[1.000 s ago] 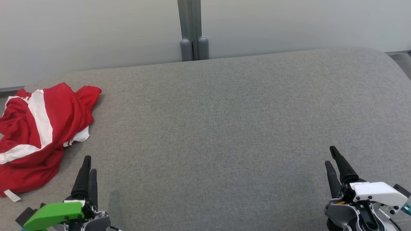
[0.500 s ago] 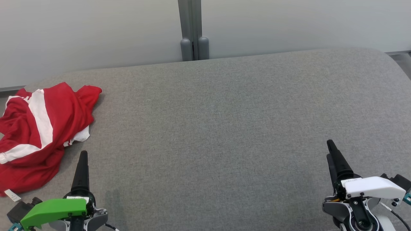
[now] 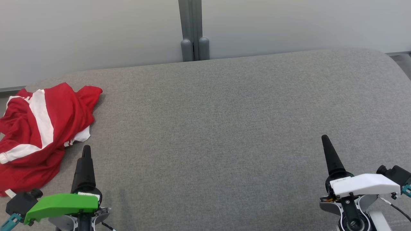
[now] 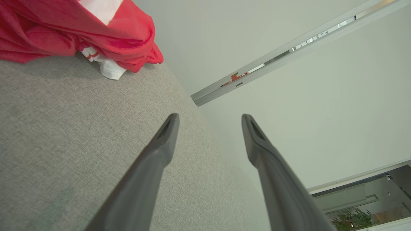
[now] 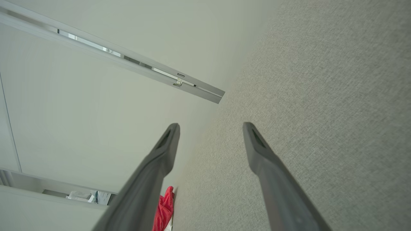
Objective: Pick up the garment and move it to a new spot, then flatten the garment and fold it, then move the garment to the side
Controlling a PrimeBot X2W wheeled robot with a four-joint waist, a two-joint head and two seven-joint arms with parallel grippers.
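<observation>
The garment (image 3: 38,128) is red with white stripes and lies crumpled at the far left of the grey cushioned surface (image 3: 208,128). In the left wrist view the garment (image 4: 80,32) fills the upper left corner. My left gripper (image 3: 86,150) hovers just right of the cloth's near edge, apart from it, jaws open and empty (image 4: 208,118). My right gripper (image 3: 325,139) stands open at the lower right, far from the cloth, with nothing between its fingers (image 5: 210,126). A sliver of the garment (image 5: 164,208) shows low in the right wrist view.
A pale wall (image 3: 96,29) with a grey post (image 3: 192,32) rises behind the surface. The surface's rounded back edge runs close to the wall, and its right corner (image 3: 391,61) curves away to the floor.
Both wrists have rolled, so each gripper's two fingers now line up one behind the other in the head view. The right gripper has crept forward and left. The garment has not moved.
</observation>
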